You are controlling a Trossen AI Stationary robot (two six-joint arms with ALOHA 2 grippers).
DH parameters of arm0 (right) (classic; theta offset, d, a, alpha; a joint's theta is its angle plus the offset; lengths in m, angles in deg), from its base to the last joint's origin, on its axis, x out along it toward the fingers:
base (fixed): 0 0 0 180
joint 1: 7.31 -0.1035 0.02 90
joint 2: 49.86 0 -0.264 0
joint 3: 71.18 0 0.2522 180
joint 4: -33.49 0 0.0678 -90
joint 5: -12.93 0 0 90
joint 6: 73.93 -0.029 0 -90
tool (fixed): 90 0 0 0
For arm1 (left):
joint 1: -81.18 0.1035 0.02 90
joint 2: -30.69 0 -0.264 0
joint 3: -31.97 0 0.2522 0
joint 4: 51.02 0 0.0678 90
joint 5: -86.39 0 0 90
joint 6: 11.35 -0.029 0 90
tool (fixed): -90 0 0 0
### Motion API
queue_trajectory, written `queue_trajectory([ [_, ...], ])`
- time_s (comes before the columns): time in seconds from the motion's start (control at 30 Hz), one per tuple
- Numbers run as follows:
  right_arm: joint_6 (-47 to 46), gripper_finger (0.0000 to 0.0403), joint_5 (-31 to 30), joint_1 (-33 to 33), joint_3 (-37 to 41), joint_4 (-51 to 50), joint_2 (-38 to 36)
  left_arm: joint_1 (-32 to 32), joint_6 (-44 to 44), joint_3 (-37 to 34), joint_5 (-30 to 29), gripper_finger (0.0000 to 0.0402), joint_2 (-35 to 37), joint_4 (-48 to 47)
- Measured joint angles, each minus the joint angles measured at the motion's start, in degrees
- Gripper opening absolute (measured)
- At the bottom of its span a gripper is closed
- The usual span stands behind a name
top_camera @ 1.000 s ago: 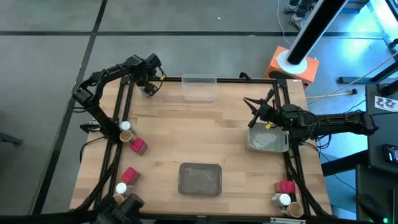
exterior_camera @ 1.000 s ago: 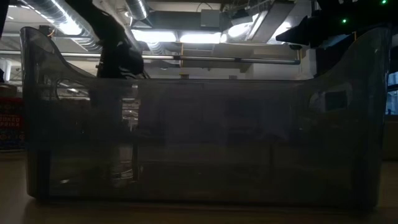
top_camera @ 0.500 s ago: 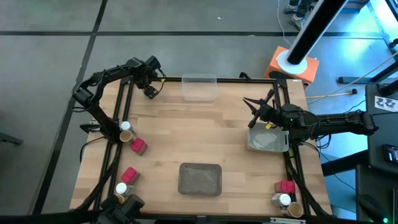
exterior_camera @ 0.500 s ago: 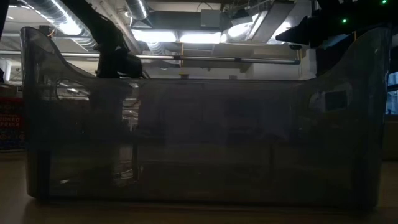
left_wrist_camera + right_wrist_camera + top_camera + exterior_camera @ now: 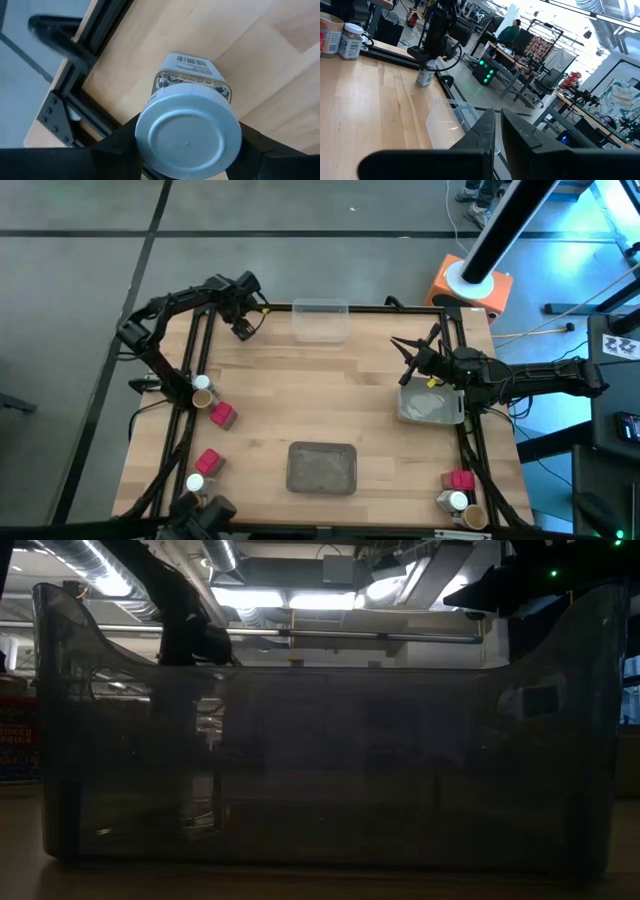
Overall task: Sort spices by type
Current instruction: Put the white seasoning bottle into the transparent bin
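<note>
White-capped jar [image 5: 187, 120], clamped by its cap in left claw [image 5: 243, 326] at desk [image 5: 330, 400] far-left corner beside clear tray [image 5: 321, 320], could slip or tip on release; right claw [image 5: 402, 358] nearly closed, empty, above grey tray [image 5: 430, 408].

A clear plastic tray [image 5: 320, 320] sits at the far edge of the wooden table [image 5: 320, 400], near its middle. One grey tray [image 5: 321, 468] lies near the front edge, centred; another grey tray [image 5: 431, 406] rests at the right side. Beyond the far right corner stands an orange box [image 5: 470, 288]. In the room behind, a seated person [image 5: 510, 33] is visible among desks.
</note>
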Motion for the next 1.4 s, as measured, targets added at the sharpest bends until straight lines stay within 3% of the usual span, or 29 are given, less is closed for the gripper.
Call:
queue_trajectory([
  [0.7, 0.2, 0.0033, 0.0, 0.0, 0.0, 0.0, 0.0, -14.1, 0.2, 19.2, 0.2, 0.0192, 0.0, 0.5],
  [1.4, 0.3, 0.0033, 0.0, 0.0, 0.0, 0.0, 0.0, -20.8, 0.0, 20.1, 0.8, 0.0197, -1.4, 16.5],
])
